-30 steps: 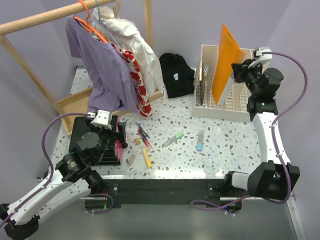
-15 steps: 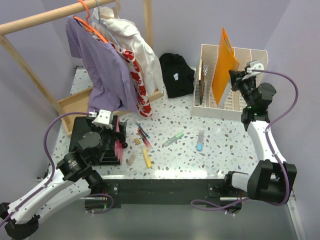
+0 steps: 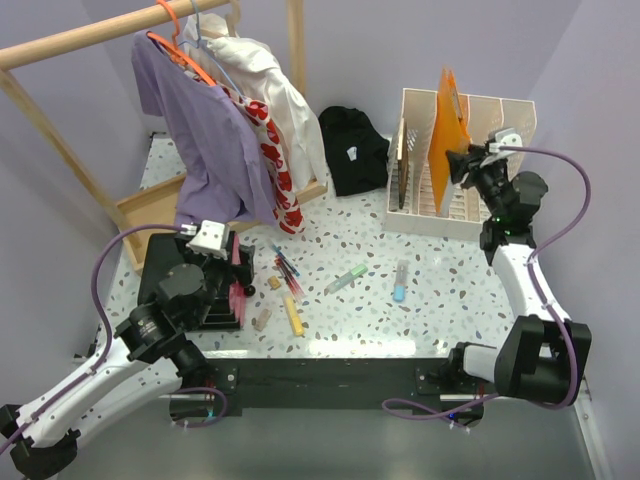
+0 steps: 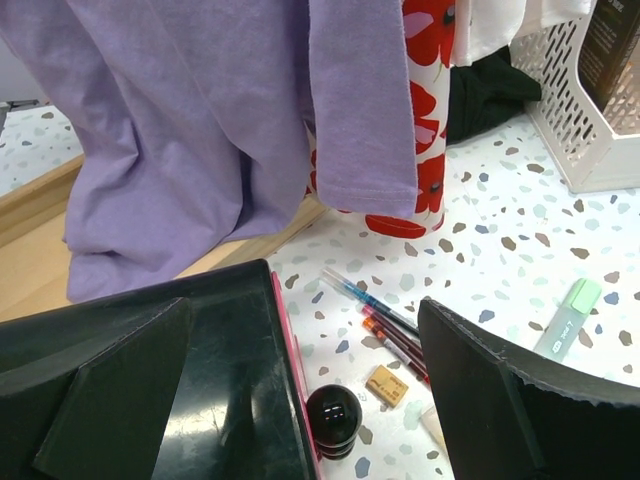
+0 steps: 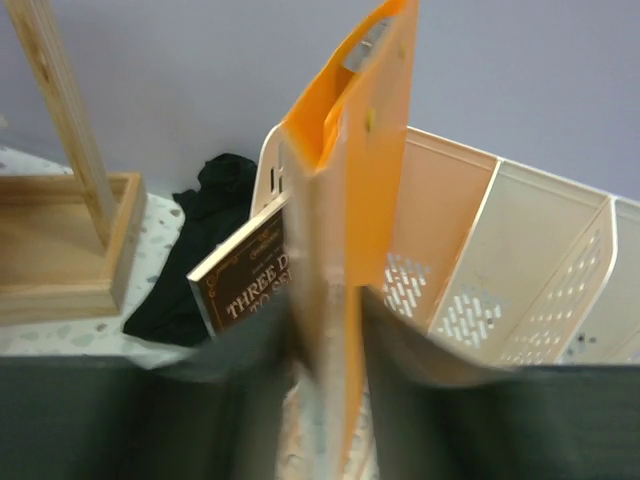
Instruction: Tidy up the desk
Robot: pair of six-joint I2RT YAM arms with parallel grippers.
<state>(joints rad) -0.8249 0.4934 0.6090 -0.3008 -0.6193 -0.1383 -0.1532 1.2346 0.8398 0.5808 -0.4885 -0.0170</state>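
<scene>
Desk [image 3: 450, 290], white terrazzo, dark and tan specks, black front rail [image 3: 330, 373]

Desk [image 3: 440, 290]: white terrazzo top, black rail [image 3: 330, 375] along front edge.

- Rear L: wooden tray [image 3: 140, 215].
- Rear ctr: black cloth [image 3: 352, 150], crumpled.
- Rear R: white file rack [image 3: 440, 222], just beside the cloth.
- Front L: flat black case [image 3: 152, 268], pink edge.
- Ctr, loose: pens [image 3: 286, 268] in a bundle, tan eraser [image 3: 274, 284] just beside them, 1 yellow marker [image 3: 293, 316], 1 green highlighter [image 3: 346, 278], 1 blue-capped tube [image 3: 400, 281].
- Small beige item [image 3: 262, 321] near the marker, type unclear.
</scene>
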